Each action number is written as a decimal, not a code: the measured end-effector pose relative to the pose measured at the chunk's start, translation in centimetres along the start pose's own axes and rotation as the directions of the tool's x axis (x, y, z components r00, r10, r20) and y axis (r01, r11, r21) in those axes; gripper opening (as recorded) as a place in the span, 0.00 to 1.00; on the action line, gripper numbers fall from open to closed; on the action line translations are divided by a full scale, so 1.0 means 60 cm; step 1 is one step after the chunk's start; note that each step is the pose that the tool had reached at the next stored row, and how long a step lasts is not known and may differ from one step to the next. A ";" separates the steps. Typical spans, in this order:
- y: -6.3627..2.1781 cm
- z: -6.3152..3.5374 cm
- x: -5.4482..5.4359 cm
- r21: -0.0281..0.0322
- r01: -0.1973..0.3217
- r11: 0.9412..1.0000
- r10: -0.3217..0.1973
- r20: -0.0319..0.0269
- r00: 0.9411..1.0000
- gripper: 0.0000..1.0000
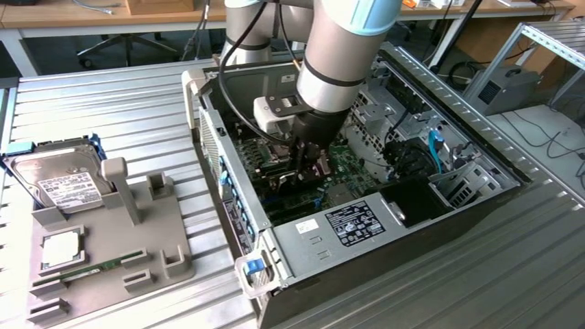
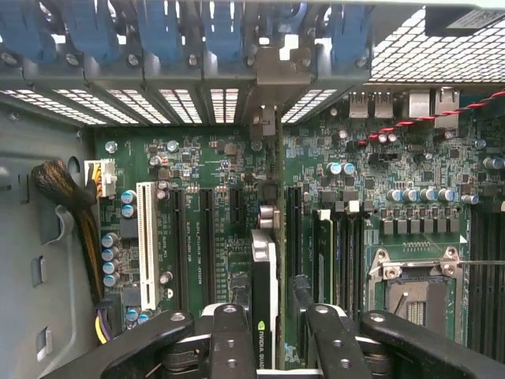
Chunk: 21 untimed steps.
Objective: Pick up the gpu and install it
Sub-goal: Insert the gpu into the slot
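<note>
The gpu (image 2: pixel 264 276) stands on edge in a motherboard slot inside the open computer case (image 1: pixel 229 199). Its silver bracket (image 2: pixel 268 79) reaches up to the rear slot openings. My gripper (image 2: pixel 280 339) straddles the card from above. One black finger (image 2: pixel 231 339) lies close against the card's side, and the other finger (image 2: pixel 327 339) stands a little off it with a gap showing. In the exterior view, the gripper (image 1: pixel 309 171) reaches down into the case over the green motherboard (image 1: pixel 352 168).
On the exterior view's left, a grey fixture (image 1: pixel 137 260) holds a hard drive (image 1: pixel 64 181), a processor (image 1: pixel 62 248) and a RAM stick (image 1: pixel 92 267). Inside the case are the power supply (image 1: pixel 357 223), a white slot (image 2: pixel 146 245), the processor socket (image 2: pixel 414 296) and blue latches (image 2: pixel 158 31).
</note>
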<state>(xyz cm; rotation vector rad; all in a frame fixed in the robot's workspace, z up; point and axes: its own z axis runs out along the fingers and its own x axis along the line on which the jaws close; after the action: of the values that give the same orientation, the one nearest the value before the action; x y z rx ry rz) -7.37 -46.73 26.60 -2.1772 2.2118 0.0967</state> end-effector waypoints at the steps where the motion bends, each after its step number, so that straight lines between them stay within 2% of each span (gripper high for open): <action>1: 0.000 0.000 0.000 0.000 0.000 1.000 0.000 0.000 1.000 0.34; 8: 0.000 0.000 0.000 0.000 0.000 1.000 0.000 0.000 1.000 0.34; 10: 0.000 0.000 0.000 0.000 0.000 1.000 0.000 0.000 1.000 0.26; 21: 0.001 0.000 0.000 0.001 0.002 1.000 -0.002 0.001 1.000 0.26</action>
<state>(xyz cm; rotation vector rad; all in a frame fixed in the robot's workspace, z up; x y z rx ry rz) -7.40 -46.73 26.60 -2.1792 2.2085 0.0969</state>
